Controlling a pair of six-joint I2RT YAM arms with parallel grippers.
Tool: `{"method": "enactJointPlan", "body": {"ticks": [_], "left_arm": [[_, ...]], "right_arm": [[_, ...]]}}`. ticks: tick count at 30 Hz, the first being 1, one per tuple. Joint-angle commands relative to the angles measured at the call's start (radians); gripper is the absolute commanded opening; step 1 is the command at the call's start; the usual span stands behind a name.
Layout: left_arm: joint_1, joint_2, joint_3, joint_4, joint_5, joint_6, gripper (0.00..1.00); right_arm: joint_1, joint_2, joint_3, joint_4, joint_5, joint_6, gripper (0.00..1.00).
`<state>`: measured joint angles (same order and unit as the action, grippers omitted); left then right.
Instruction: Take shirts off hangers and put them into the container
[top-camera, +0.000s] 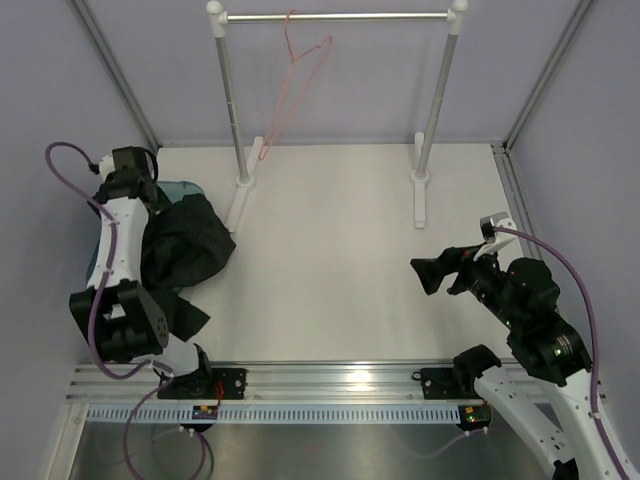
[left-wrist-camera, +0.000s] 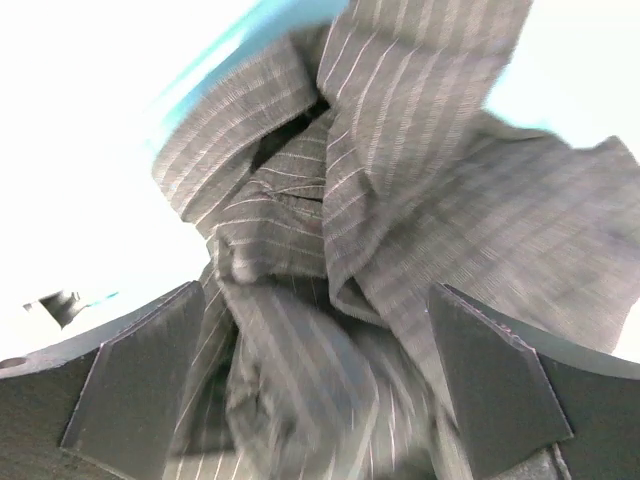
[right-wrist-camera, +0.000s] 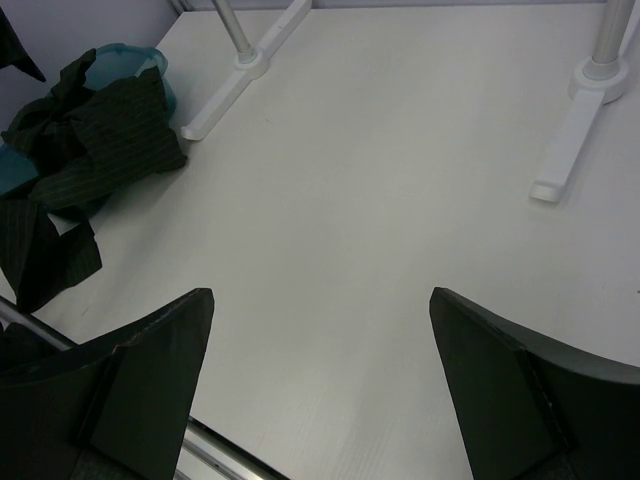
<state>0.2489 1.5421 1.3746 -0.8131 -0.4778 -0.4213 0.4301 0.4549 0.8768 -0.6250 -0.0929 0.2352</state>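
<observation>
Left tool (left-wrist-camera: 315, 310) spread wide, nothing gripped, directly over pinstriped black shirt (left-wrist-camera: 400, 200). Shirt heaped on teal tub (top-camera: 183, 189), one end trailing past tub's near rim onto tabletop (top-camera: 330, 250). Fabric looks soft, limp, light; best pinch on bunched fold of trailing end. Right tool (right-wrist-camera: 320, 295) wide, empty, well apart from tub.

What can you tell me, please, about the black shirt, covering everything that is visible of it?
The shirt is dark, soft fabric with thin pale pinstripes, crumpled into a loose heap of folds. It lies on the teal tub at the left side of the table, hiding most of it, and one flap spills over the rim onto the table toward the near edge. The left pincer stands open just above the heap, a pad on either side of the folds; whether they touch the fabric is unclear.
</observation>
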Motion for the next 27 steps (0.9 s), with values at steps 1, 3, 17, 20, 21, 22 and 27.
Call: {"method": "enactJointPlan", "body": {"ticks": [1,3,17,20,21,22,27], "left_arm": [[-0.058,-0.136,0.008,-0.037,0.024,0.027,0.99],[-0.104,-0.183,-0.025,-0.041,0.031,0.029,0.99],[-0.577,-0.343,-0.347,-0.091,-0.133,-0.163,0.97],[-0.585,-0.297,-0.379,-0.037,-0.156,-0.178,0.95],[-0.585,-0.28,-0.381,-0.026,-0.166,-0.178,0.94],[-0.585,-0.245,-0.378,-0.011,-0.191,-0.18,0.91],[-0.583,-0.154,-0.344,0.023,-0.278,-0.178,0.78]], "right_arm": [[0.009,0.008,0.024,0.034,-0.028,-0.011,0.99],[0.007,0.01,0.019,0.042,-0.042,-0.007,1.0],[0.007,0.022,0.011,0.061,-0.082,0.026,0.99],[0.007,0.027,0.013,0.062,-0.085,0.029,0.99],[0.007,0.03,0.013,0.064,-0.087,0.029,0.99],[0.007,0.031,0.014,0.064,-0.088,0.029,1.0],[0.007,0.025,0.014,0.053,-0.084,0.03,0.99]]}}
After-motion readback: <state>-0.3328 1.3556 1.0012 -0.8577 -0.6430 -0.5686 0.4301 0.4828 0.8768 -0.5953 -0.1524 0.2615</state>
